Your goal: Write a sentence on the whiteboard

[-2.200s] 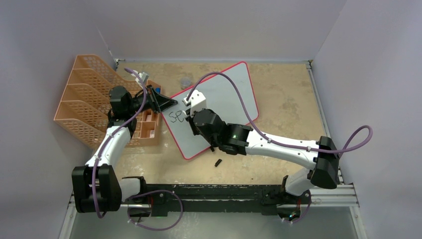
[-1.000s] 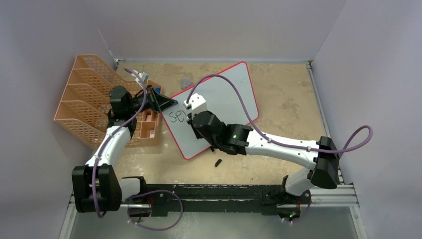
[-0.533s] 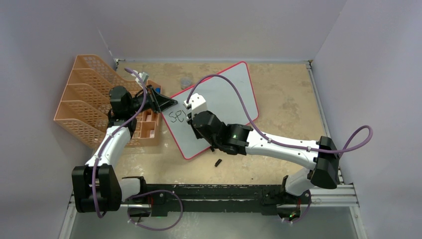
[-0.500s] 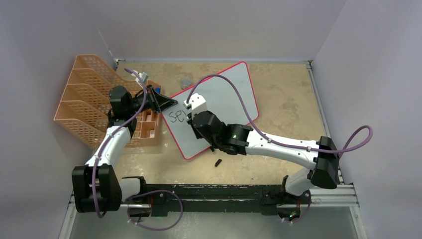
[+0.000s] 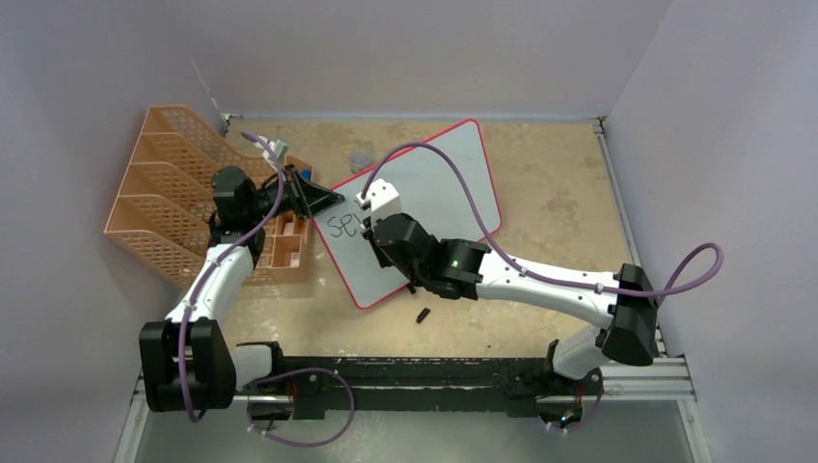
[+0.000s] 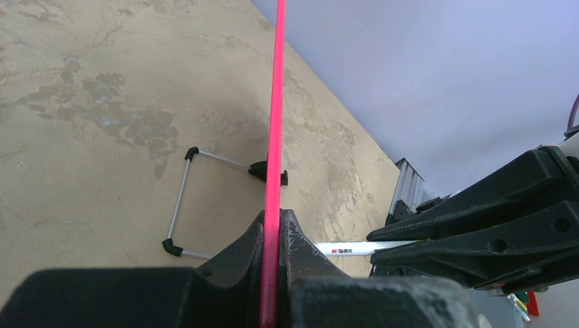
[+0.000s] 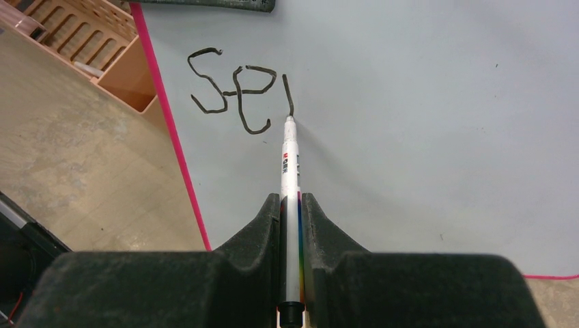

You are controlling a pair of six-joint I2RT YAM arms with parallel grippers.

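On one whiteboard [image 7: 423, 137], three marks [image 7: 240, 96], one marker [image 7: 290, 164]

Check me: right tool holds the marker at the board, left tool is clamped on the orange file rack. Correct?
Not quite. The left tool is clamped on the red edge of the whiteboard, not on the file rack; the left wrist view shows that frame pinched in it. The right tool does hold the marker at the board.
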